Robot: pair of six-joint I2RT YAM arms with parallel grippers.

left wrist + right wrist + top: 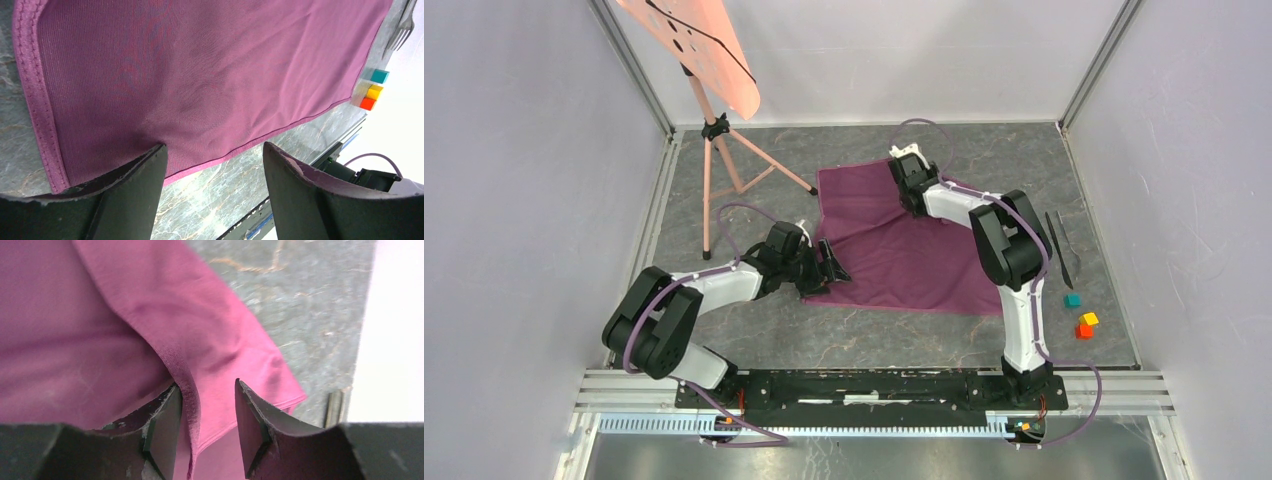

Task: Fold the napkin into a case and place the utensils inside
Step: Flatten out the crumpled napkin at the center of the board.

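Observation:
The plum-maroon napkin [894, 245] lies spread flat in the middle of the table; no case shape shows. My left gripper [832, 268] is open at the napkin's near-left corner. In the left wrist view [215, 165] one finger [135, 195] lies over the cloth's [200, 75] near edge, and bare table shows between the jaws. My right gripper [911, 195] is low over the far edge. In the right wrist view [207, 415] it is open, with a raised hemmed fold of cloth [185, 385] between the jaws, against one finger [162, 425]. The two utensils [1061, 245] lie right of the napkin; the fork [402, 25] also shows.
Teal [1073, 299], yellow [1089, 319] and orange [1083, 331] cubes sit near the table's right front, below the utensils. A salmon music stand on a tripod [714, 130] stands at the back left. Walls close the table on three sides.

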